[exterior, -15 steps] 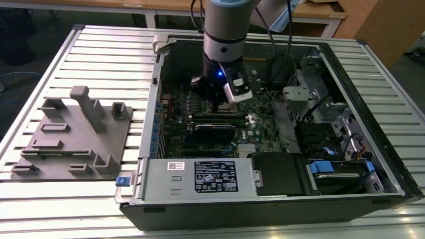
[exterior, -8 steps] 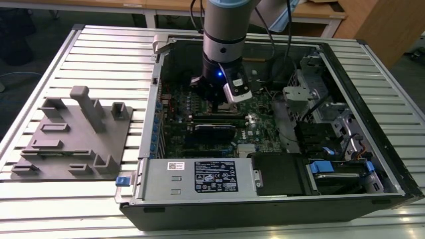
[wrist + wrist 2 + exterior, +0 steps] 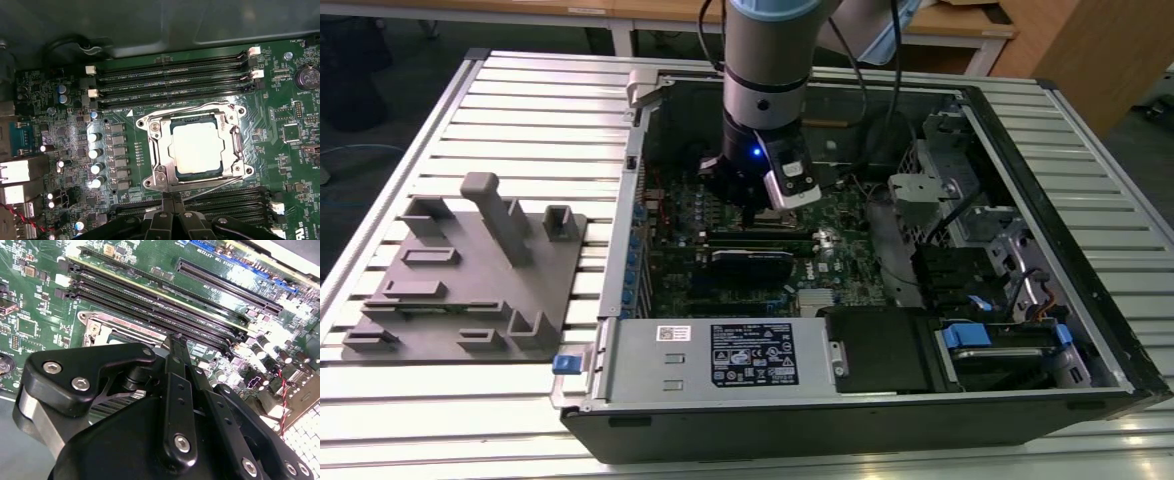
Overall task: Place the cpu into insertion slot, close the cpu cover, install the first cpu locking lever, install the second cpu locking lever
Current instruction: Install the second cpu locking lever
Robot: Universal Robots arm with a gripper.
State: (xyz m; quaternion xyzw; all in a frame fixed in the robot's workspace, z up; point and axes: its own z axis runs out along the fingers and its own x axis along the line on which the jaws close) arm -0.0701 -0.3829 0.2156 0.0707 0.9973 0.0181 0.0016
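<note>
From the exterior view, the arm's grey wrist hides the socket. The black gripper (image 3: 172,200) hangs straight down just beside it, fingers pressed together, holding nothing. The dull silver square cpu (image 3: 200,148) sits in the silver-rimmed insertion slot (image 3: 159,175), the thin metal cpu cover (image 3: 235,137) seemingly closed around it.

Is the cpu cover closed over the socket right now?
Closed: the cpu cover lies flat around the cpu in the first wrist view.
</note>
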